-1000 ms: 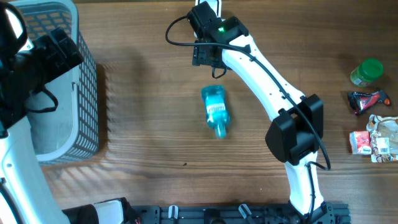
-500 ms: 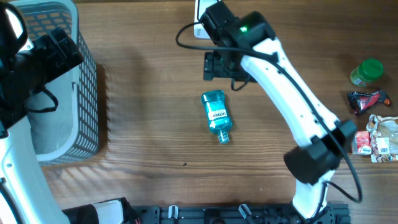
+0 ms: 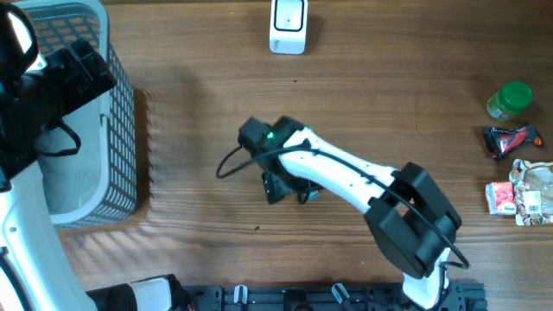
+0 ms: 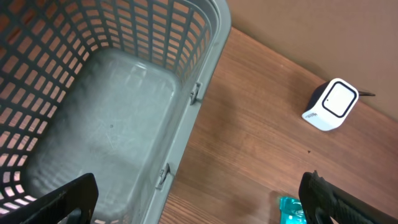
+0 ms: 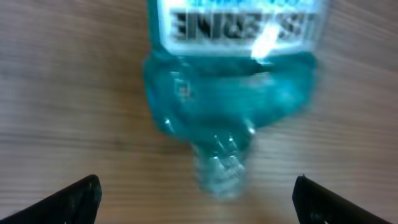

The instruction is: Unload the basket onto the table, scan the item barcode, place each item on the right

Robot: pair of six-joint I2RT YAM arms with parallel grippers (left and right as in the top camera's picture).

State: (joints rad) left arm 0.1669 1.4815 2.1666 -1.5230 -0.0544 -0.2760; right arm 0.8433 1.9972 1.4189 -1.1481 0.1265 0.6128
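Note:
The item is a teal mouthwash bottle [image 5: 230,81] with a white label, lying on the wooden table. In the right wrist view its cap end [image 5: 221,171] points toward my right gripper [image 5: 199,202], which is open, its fingertips wide apart and level with the cap. From overhead, the right arm covers the bottle except for a teal sliver [image 3: 309,194]. The white barcode scanner [image 3: 288,26] stands at the back edge. My left gripper [image 4: 202,205] is open over the basket's right wall, holding nothing. A corner of the bottle [image 4: 291,210] shows in the left wrist view.
A grey mesh basket [image 3: 121,130] stands at the left. At the right edge are a green-lidded jar [image 3: 510,99], a dark red packet [image 3: 511,138] and several snack packets [image 3: 523,194].
My right arm has swung from beside the scanner toward the table's front and now hangs over the bottle. The bottle and the left arm have stayed put.

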